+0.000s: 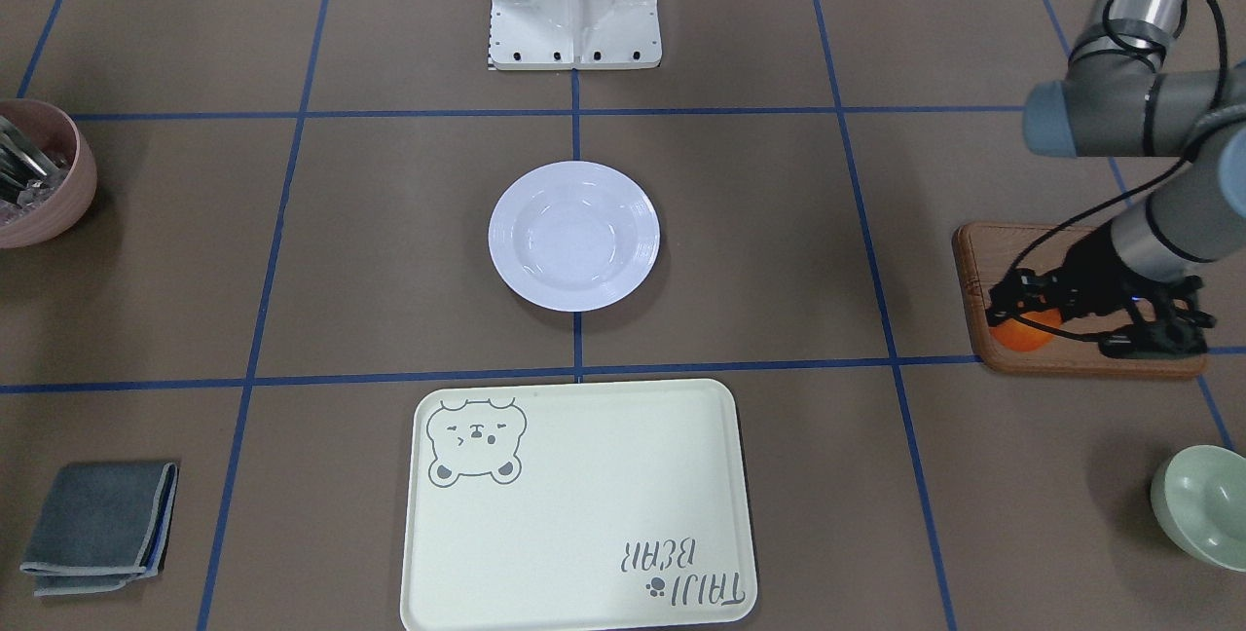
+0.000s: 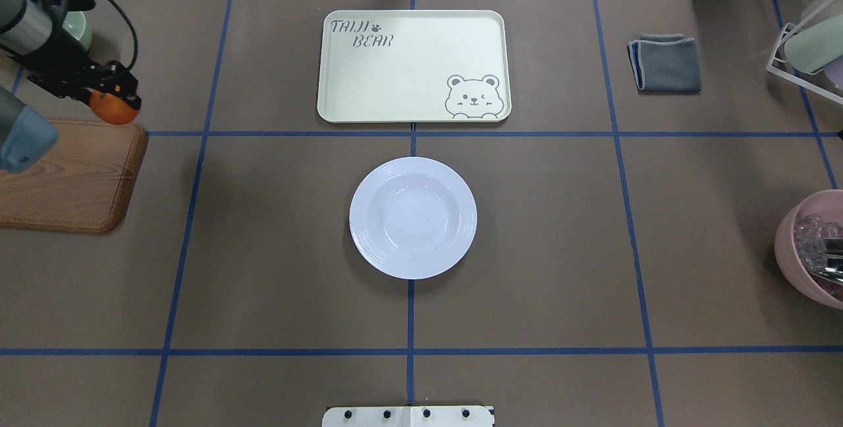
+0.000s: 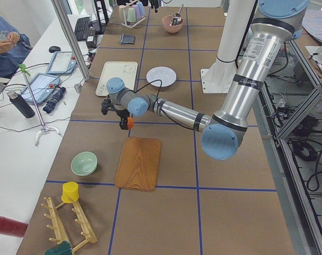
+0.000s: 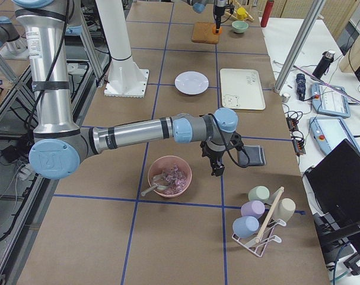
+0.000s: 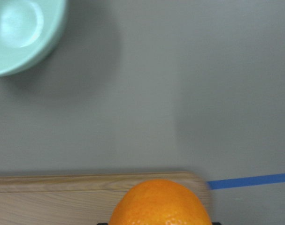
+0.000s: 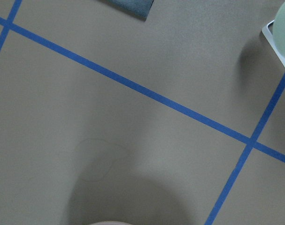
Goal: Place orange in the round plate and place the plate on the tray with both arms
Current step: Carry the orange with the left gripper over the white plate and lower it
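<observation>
Counter [image 2: 263, 269] state: left pincer [image 2: 113, 92] pinches the orange [image 2: 110, 111] over the wooden board [image 2: 66, 176], far corner, left side; best carried level, released low over the round plate [image 2: 369, 216], mid-counter, sunken centre.

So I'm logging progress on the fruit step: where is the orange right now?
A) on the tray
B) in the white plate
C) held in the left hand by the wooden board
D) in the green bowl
C: the left hand grips the orange at the wooden board's edge; the plate is empty.
</observation>
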Available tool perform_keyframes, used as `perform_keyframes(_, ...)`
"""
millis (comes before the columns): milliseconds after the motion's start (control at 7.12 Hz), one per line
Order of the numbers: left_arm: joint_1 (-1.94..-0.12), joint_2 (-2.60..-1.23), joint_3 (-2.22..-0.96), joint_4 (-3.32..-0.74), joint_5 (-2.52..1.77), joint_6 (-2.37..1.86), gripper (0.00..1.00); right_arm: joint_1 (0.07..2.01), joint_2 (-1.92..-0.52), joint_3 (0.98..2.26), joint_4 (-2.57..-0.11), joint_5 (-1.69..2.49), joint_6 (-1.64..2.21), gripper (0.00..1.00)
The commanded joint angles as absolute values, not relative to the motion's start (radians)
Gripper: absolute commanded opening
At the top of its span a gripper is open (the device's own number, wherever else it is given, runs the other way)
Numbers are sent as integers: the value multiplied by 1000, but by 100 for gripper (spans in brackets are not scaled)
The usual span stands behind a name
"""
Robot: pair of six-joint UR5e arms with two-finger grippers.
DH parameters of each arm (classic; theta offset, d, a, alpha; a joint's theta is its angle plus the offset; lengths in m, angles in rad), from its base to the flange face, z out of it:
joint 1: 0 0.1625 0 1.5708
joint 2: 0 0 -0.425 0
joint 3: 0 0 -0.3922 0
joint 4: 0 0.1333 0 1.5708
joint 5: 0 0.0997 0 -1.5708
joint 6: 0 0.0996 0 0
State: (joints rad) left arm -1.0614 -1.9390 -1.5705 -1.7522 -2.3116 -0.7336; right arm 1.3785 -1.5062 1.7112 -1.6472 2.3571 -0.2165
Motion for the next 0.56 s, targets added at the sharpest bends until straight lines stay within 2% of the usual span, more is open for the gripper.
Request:
perform_keyframes(0,-884,-2116,-1707,-1537,-2216,-1050,0,1356,-1499,1688,-1583,2358,-158,100)
perform_keyframes(140,-805,-2217,-1707,-1444,-2145,-1143,0,1339,-1499,1645,-1512,2361,-143,100)
perform_keyframes(421,-663,-2308,-1688,-1434,-2065,-1251,0,1286,-1497,1629,-1422,2361,-42,100)
